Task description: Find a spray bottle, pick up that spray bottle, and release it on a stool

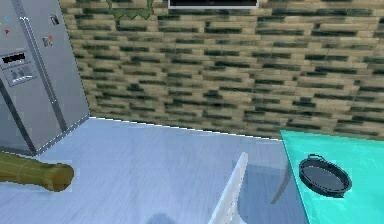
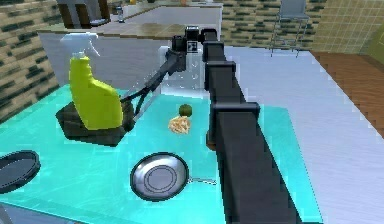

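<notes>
A yellow spray bottle (image 2: 92, 92) with a white trigger head stands upright at the arm side view's left, over a dark brown block (image 2: 85, 124) on the turquoise table (image 2: 290, 150). The arm (image 2: 235, 130) runs up from the bottom edge. The gripper (image 2: 128, 103) reaches left from the arm's far end, with its thin fingers ending right beside the bottle's lower half. The bottle overlaps the dark block, so I cannot tell whether the gripper holds anything.
A silver frying pan (image 2: 160, 175), a small brown-and-green lump (image 2: 181, 121) and a dark pan (image 2: 15, 170) (image 1: 325, 177) lie on the table. A grey fridge (image 1: 35, 70), brick wall (image 1: 220, 70), white chair (image 1: 235, 190) and olive-brown bar (image 1: 35, 175) border open floor.
</notes>
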Controlling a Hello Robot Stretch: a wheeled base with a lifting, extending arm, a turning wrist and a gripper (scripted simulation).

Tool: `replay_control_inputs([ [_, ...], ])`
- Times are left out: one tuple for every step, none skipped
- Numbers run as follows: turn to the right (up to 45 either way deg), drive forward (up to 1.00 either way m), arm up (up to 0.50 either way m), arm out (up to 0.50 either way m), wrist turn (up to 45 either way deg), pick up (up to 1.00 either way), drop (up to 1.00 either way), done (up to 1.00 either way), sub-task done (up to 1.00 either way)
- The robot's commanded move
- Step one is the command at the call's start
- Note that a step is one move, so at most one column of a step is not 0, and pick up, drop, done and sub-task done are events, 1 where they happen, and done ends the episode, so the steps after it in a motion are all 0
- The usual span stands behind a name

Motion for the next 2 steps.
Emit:
replay_control_inputs([
  [0.0,0.00,0.00,-0.46,0.0,0.00,0.00,0.00,0.00],
  [-45.0,0.00,0.00,0.00,0.0,0.00,0.00,0.00,0.00],
])
